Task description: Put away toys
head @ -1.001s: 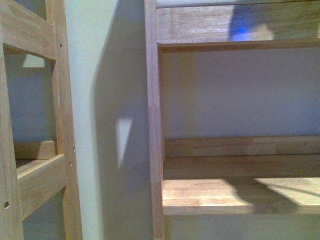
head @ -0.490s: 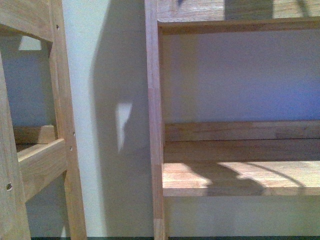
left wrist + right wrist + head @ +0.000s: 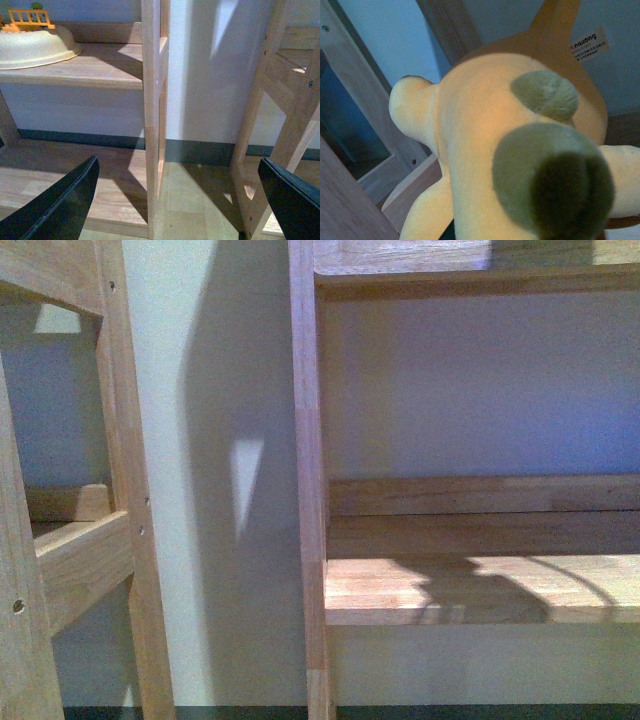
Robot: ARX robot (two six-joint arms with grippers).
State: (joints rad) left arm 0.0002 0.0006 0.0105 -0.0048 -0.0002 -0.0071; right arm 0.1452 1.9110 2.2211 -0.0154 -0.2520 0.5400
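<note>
Left pincer [image 3: 175, 200] wide open, empty.

Plush toy [image 3: 485, 150] — soft, matt fabric; shelf [image 3: 480, 585] — pale wood, seemingly smooth.

I only see the plush toy [image 3: 495, 150] through my right wrist camera, where it fills nearly the whole picture; my front and left wrist cameras don't show it. It is soft and orange-yellow, with a rounded body, a stubby pale limb sticking out to one side, and two olive-green patches, the larger one darkening toward its middle. A white sewn-in tag with printed lettering hangs off its far end. It sits very close to the lens, with wooden shelf rails behind it. I can't tell what supports it.
</note>
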